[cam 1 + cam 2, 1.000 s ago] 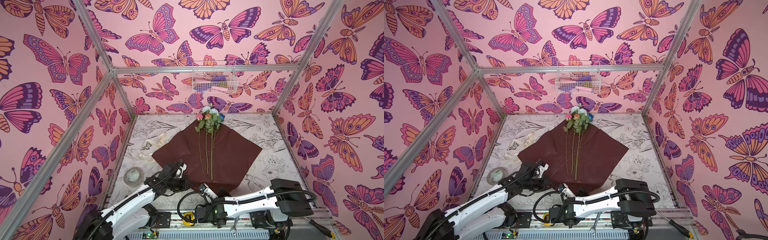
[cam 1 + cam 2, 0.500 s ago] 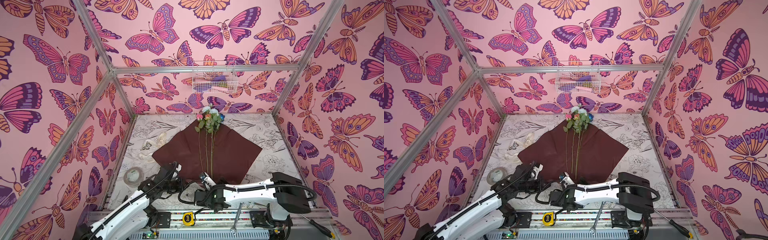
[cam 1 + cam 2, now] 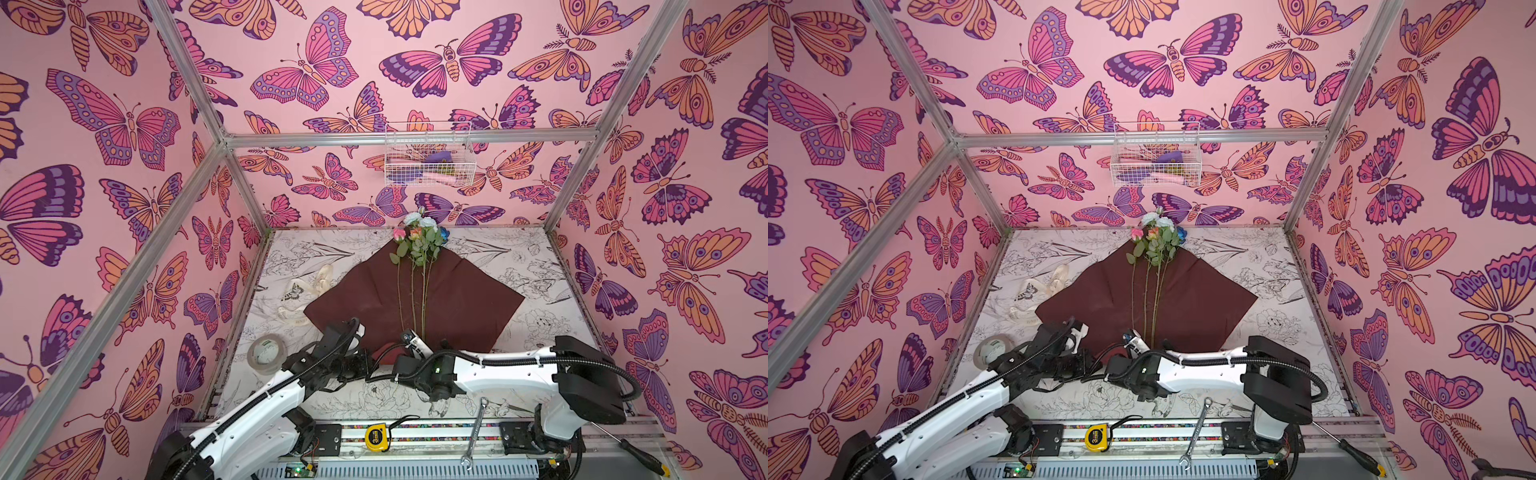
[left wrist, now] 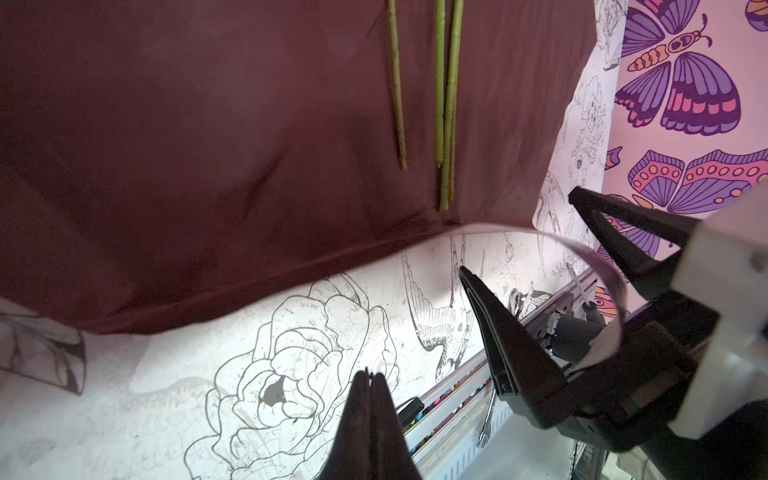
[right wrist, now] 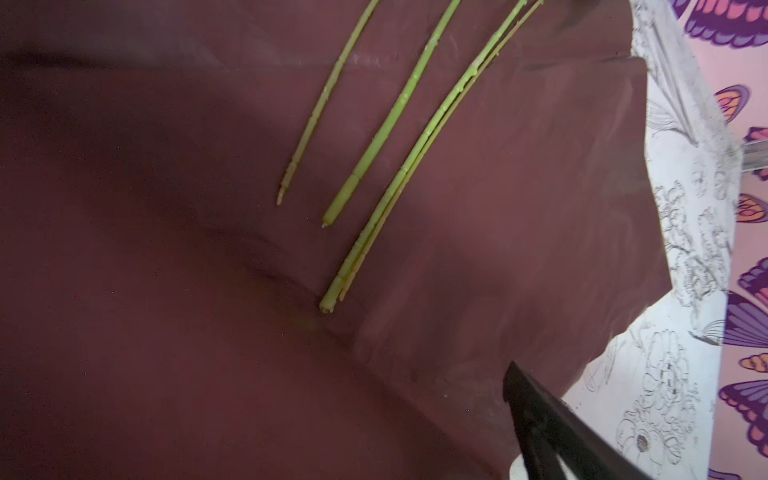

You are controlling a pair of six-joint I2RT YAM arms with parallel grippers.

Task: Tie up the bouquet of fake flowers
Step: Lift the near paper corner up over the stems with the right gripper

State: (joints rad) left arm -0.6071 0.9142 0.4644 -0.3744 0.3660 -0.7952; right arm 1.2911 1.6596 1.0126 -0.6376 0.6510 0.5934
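Butterfly walls point(image 3: 332, 83), flower-print table point(image 3: 523, 257). Bouquet point(image 3: 419, 249) flat on dark red paper point(image 3: 465, 299), heads toward back wall. Left end effector point(image 4: 368, 386) clenched, empty; right end effector point(image 4: 516, 230) spread wide at paper's near corner.

stems point(image 5: 376, 137): heads cut off by edge | paper point(image 3: 465, 299): near corner behind right arm point(image 3: 490, 361) | basket point(image 3: 428, 124): contents unclear

walls point(image 3: 124, 187): pink, big purple-orange butterfly print on every side | frame point(image 3: 311, 140): silver metal bars at corners and across back wall | basket point(image 3: 428, 168): white wire, hung on back bar | floor point(image 3: 540, 266): white, black line-drawn flowers | light: bright, even
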